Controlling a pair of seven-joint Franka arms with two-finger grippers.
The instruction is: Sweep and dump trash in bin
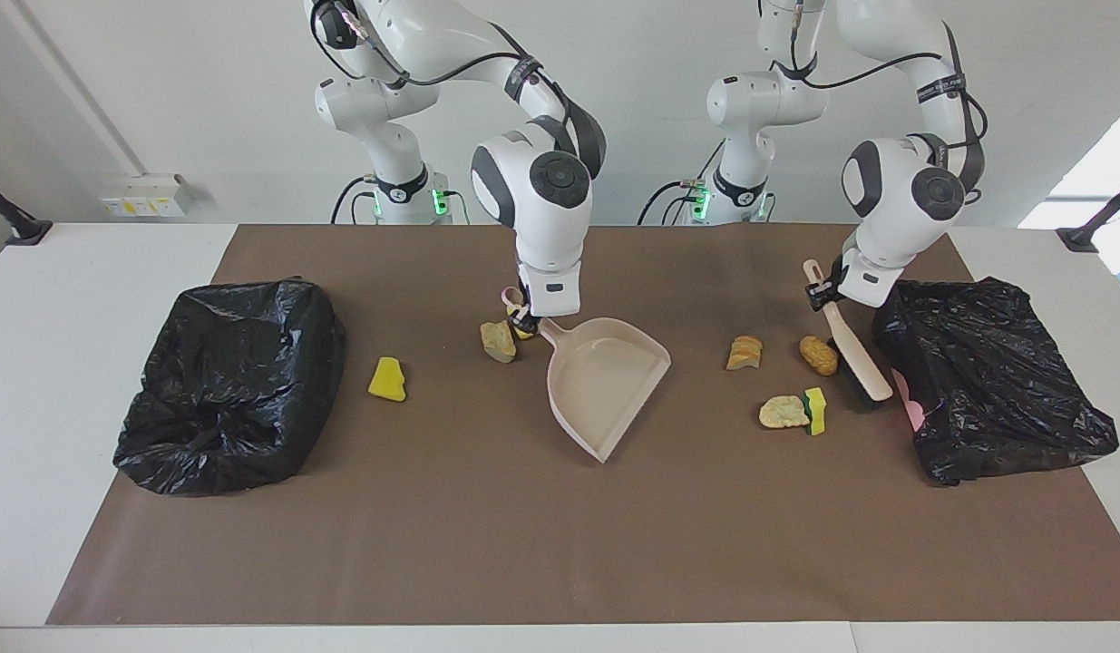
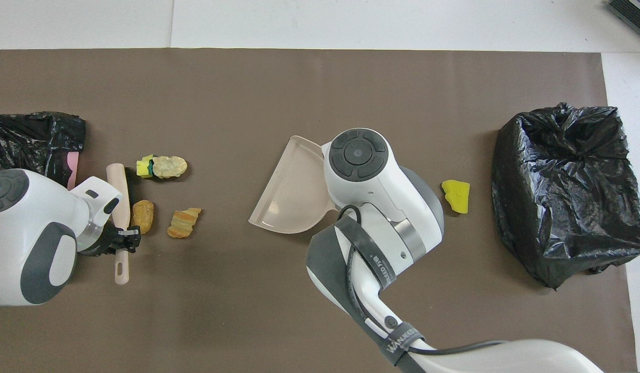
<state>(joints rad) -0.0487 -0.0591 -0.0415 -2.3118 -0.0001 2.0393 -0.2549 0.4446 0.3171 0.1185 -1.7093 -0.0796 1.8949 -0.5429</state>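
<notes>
A white table [image 1: 88,299] carries a brown mat [image 1: 487,535] (two black bags [image 1: 228,385] at its ends), with trash [image 1: 387,379] chunks scattered between.

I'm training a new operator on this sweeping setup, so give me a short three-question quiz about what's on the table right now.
1. True or false: the dustpan is empty.
2. Multiple choice: what is the left hand holding? A) the dustpan B) the brush C) nothing
3. How many black-bagged bins are on the table?

Key:
1. True. Nothing lies in its tray.
2. B. It grips the brush by the handle, beside the bin at the left arm's end.
3. Two, one toward each arm's end of the table.
</notes>
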